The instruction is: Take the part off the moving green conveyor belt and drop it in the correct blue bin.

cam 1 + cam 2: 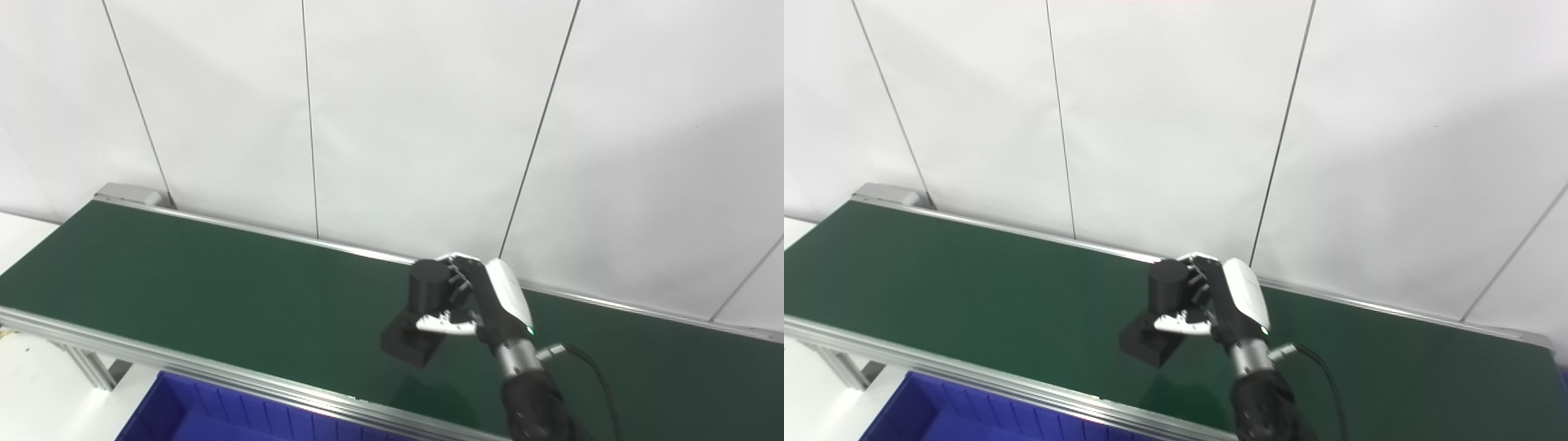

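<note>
Grasping the black part [421, 309] clear above the green conveyor belt [202, 288], the right hand [484, 300] wraps fingers and thumb around its cylinder, probably for carrying toward the blue bin [202, 416].

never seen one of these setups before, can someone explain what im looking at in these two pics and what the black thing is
Both pictures come from two cameras side by side on a humanoid robot's head, so they show one scene from slightly different spots. The long dark green surface is a conveyor belt with metal rails, running along a white panelled wall. The white and black mechanical hand is the robot's right hand, reaching in from the bottom right. It is closed around a black part, a cylinder on a blocky base, which looks lifted above the belt. At the bottom edge sits a blue bin. The left hand is out of view.
</note>
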